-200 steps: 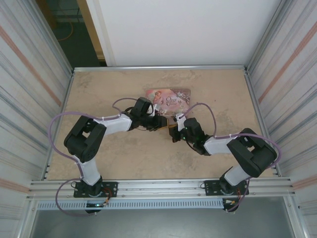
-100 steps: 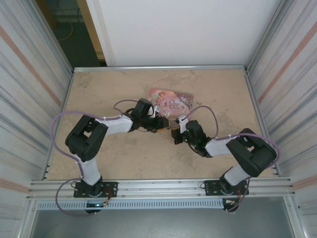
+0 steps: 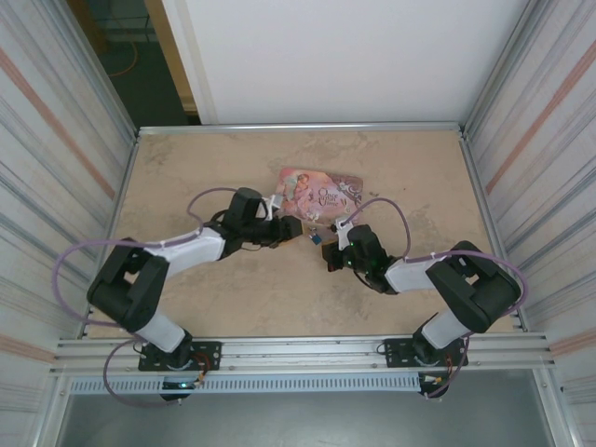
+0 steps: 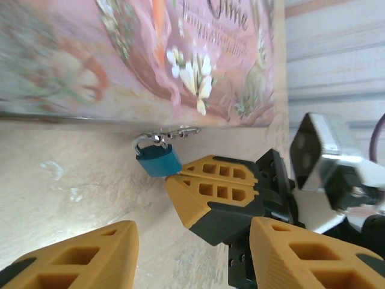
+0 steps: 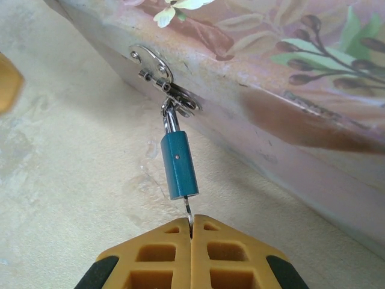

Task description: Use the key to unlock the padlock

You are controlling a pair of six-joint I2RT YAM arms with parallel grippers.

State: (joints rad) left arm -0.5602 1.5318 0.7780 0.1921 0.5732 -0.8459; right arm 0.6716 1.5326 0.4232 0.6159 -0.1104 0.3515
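My right gripper (image 5: 191, 232) clenches the thin silvery key (image 5: 188, 211) seated in the tiny dark-blue padlock (image 5: 180, 165) hanging at the pink illustrated tin's (image 5: 289, 72) near edge, while my left gripper (image 4: 194, 238) gapes empty nearby, so I fear turning may merely swivel the unbraced lock.

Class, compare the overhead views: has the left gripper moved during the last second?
Yes. The left gripper has drawn back leftward, toward the table's left rail.

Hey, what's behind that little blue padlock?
The pink tin stands behind it, its silvery clasp holding the padlock by the shackle. The tin is closed, so its inside is hidden. The key, pinched by the right tool, has its blade buried in the lock.
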